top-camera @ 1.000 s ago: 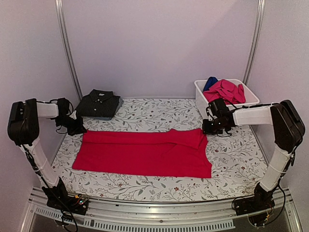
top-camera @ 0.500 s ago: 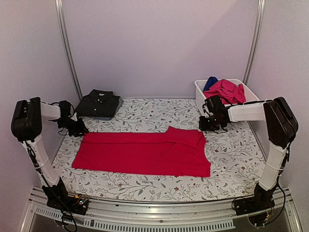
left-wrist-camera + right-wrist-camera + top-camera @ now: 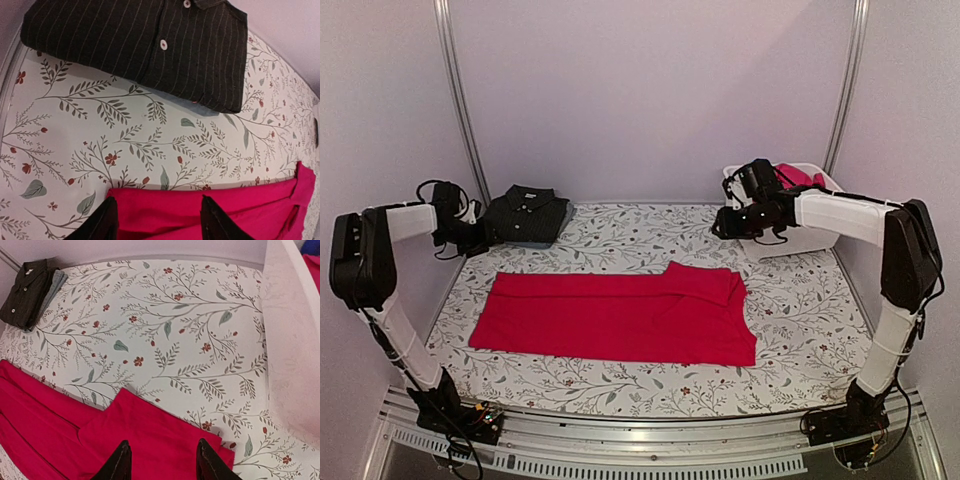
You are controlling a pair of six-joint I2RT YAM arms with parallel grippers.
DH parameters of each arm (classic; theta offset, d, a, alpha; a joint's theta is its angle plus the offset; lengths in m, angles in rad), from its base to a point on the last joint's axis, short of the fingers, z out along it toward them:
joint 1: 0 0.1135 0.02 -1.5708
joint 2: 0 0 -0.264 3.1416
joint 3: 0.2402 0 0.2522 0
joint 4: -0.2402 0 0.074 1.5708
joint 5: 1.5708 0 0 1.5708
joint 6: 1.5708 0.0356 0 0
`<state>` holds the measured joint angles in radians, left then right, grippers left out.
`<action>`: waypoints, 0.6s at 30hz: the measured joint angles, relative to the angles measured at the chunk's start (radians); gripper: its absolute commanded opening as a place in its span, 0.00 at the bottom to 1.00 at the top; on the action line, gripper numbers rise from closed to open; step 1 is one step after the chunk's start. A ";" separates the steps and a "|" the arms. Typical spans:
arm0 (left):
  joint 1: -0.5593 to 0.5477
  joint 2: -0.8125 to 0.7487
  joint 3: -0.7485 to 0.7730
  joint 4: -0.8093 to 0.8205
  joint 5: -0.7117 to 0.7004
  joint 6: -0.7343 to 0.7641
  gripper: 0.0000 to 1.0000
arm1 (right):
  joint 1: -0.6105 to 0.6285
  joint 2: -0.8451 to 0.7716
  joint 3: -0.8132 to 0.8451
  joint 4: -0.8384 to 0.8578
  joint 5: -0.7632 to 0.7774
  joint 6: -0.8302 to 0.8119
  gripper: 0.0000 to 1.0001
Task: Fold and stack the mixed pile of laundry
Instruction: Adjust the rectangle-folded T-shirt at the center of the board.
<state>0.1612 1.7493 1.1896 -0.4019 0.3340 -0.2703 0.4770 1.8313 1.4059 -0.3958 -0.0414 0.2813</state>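
both grippers open, red tee laid flat mid-table

the red cloth tee [image 3: 620,318] lies flat as a long band across the middle of the floral leaf-patterned cloth [image 3: 620,235] covering the table. a folded flap sits on top at its right end.

your left gripper [image 3: 158,210] hangs above the tee's far left edge. its fingers are spread and nothing is between them. just beyond it, the dark charcoal striped buttoned polo [image 3: 525,215] rests folded in the far left corner, apart from the tee.

your right gripper [image 3: 163,450] hangs above the tee's far right end, beside the white rectangular plastic tub [image 3: 800,243]. its fingers are parted too, and it holds nothing.

a magenta-pink garment [image 3: 798,176] is bunched inside the tub, mostly hidden behind your right arm.
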 measured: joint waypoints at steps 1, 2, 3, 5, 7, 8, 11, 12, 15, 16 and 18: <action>-0.011 -0.005 0.001 0.001 0.005 0.005 0.56 | 0.009 0.017 0.042 -0.002 -0.008 -0.010 0.43; -0.021 -0.008 0.001 0.000 0.011 0.009 0.57 | 0.020 0.042 0.093 -0.005 -0.017 -0.018 0.43; -0.027 -0.010 0.001 -0.001 0.017 0.012 0.57 | 0.027 0.068 0.133 -0.008 -0.021 -0.024 0.43; -0.037 -0.014 0.001 -0.005 0.023 0.015 0.57 | 0.040 0.133 0.209 -0.024 -0.024 -0.035 0.46; -0.043 -0.024 0.001 -0.008 0.030 0.017 0.57 | 0.047 0.200 0.259 -0.052 -0.023 -0.042 0.48; -0.043 -0.030 0.001 -0.007 0.032 0.018 0.57 | 0.049 0.225 0.266 -0.063 -0.023 -0.045 0.50; -0.047 -0.045 0.001 -0.009 0.040 0.024 0.58 | 0.048 0.292 0.270 -0.111 -0.030 -0.063 0.51; -0.047 -0.048 0.001 -0.010 0.041 0.026 0.58 | 0.047 0.311 0.270 -0.126 -0.042 -0.070 0.52; -0.048 -0.050 0.001 -0.013 0.045 0.034 0.58 | 0.046 0.347 0.270 -0.143 -0.067 -0.089 0.52; -0.048 -0.050 0.001 -0.016 0.046 0.034 0.58 | 0.046 0.357 0.270 -0.148 -0.075 -0.097 0.52; -0.048 -0.050 0.001 -0.020 0.048 0.035 0.58 | 0.046 0.370 0.270 -0.152 -0.087 -0.108 0.52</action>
<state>0.1131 1.6997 1.1904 -0.4217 0.3824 -0.2352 0.5228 2.2017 1.6764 -0.5476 -0.1287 0.1730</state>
